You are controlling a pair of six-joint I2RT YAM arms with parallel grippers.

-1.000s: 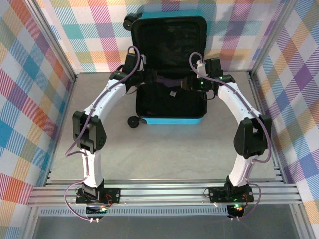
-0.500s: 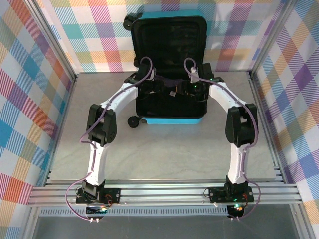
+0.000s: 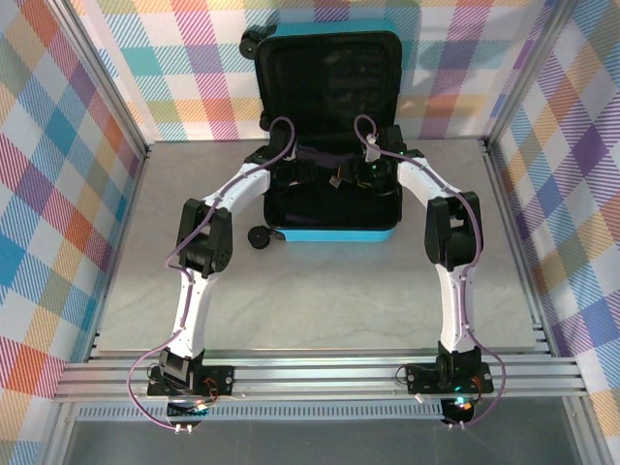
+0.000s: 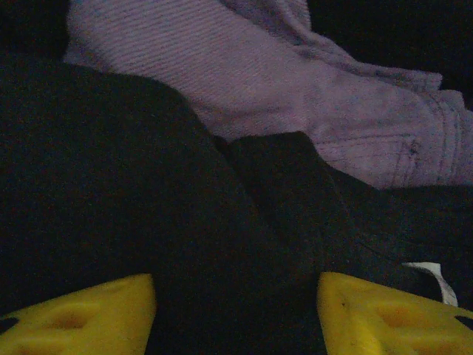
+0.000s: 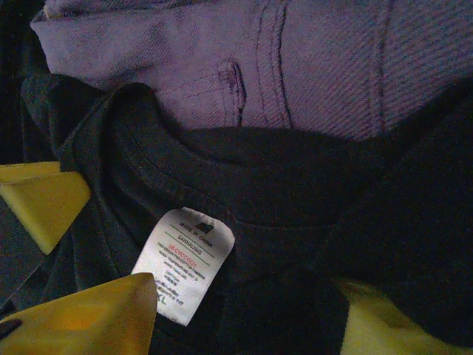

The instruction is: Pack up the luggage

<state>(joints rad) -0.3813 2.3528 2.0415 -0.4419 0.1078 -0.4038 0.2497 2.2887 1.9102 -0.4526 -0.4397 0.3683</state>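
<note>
Two sets of fingers [image 4: 81, 314] straddle black shirt [image 5: 295, 177], grasp unclear; luggage [image 3: 334, 235] open on grey table [image 3: 320, 291], plaid walls [image 3: 58, 174].

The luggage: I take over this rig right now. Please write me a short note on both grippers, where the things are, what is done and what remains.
Left gripper: jaws apart, black cloth between them; grip not confirmed.
Right gripper: jaws apart over the black shirt, by its white label; grip unclear too.
The luggage lies open on the table, lid upright at the back; both grippers are inside its base.
Done: black shirt and purple garment appear to lie in the base.
Left: let go if holding, pull both arms out, probably close the lid.
</note>
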